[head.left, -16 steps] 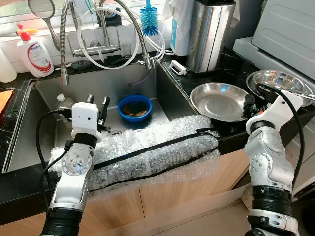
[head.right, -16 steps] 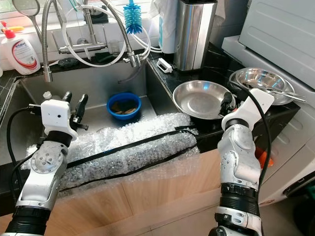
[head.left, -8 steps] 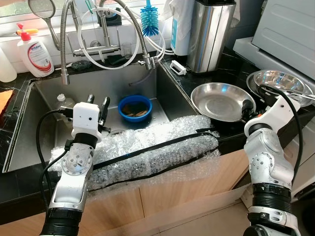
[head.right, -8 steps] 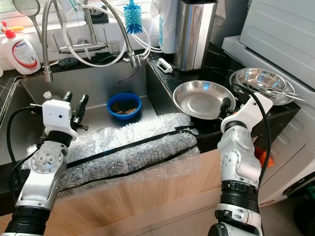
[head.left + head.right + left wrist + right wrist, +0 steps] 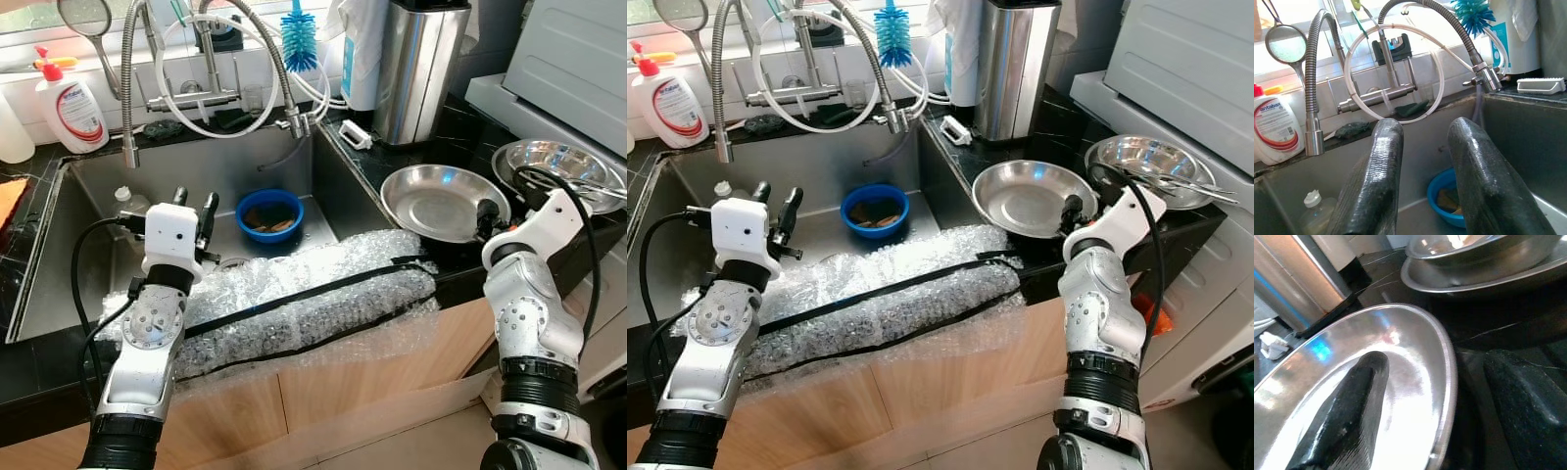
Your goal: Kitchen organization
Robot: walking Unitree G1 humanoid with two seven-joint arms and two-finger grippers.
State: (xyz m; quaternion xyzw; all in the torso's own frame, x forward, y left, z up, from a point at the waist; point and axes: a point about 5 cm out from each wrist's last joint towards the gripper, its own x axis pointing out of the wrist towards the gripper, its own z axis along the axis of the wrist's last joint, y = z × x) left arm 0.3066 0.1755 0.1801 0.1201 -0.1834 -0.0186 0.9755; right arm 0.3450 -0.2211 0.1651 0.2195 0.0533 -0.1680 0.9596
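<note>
Steel pan (image 5: 436, 199) is sitting flat on the black counter right of the sink (image 5: 59, 264). Up close, the right gripper (image 5: 1442, 396) is straddling its rim, fingers apart, one inside. Two bowls (image 5: 558, 162) are nesting behind. Left gripper (image 5: 1422, 161) is hovering parted above the sink.

A sheet of bubble wrap (image 5: 294, 294) with black tape strips drapes over the sink's (image 5: 88, 215) front edge. On the ledge behind stand a white soap bottle (image 5: 78, 108) and a blue bottle brush (image 5: 298, 37) — a round strainer (image 5: 82, 14) hangs nearby. A tall steel canister (image 5: 419, 64) sits on the black worktop (image 5: 372, 162).
</note>
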